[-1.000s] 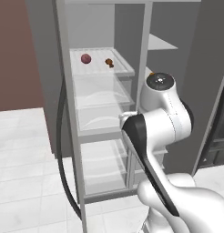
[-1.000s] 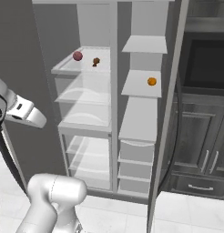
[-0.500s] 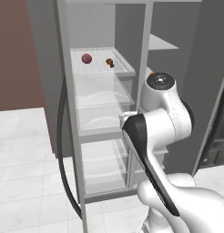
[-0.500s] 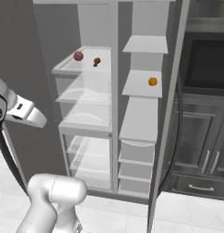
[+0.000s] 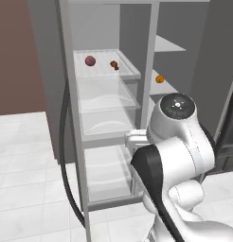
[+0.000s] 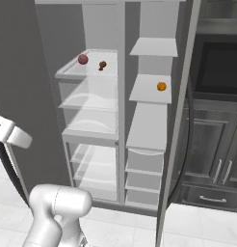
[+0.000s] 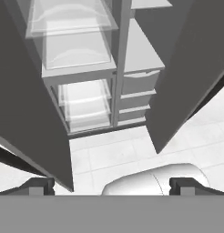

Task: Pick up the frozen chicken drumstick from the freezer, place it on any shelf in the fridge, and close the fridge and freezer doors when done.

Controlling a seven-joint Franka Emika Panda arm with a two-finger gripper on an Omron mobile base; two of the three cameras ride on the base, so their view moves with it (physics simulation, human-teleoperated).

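No food has shifted over the last second: the frozen chicken drumstick (image 6: 102,65) lies on the fridge's top shelf (image 6: 72,73) at three o'clock of the red ball (image 6: 83,59), the end effector (image 7: 111,185) gapes empty, leaving both doors (image 7: 27,113) to close.

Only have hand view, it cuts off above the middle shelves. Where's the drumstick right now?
Observer: On the top clear shelf, drumstick lying apart from a red ball.
Operator: Anything in the freezer?
Observer: One small orange thing, on the second grey shelf down.
Operator: What's past the freezer door on that side?
Observer: Dark cabinets, with a dark oven-like unit above them.
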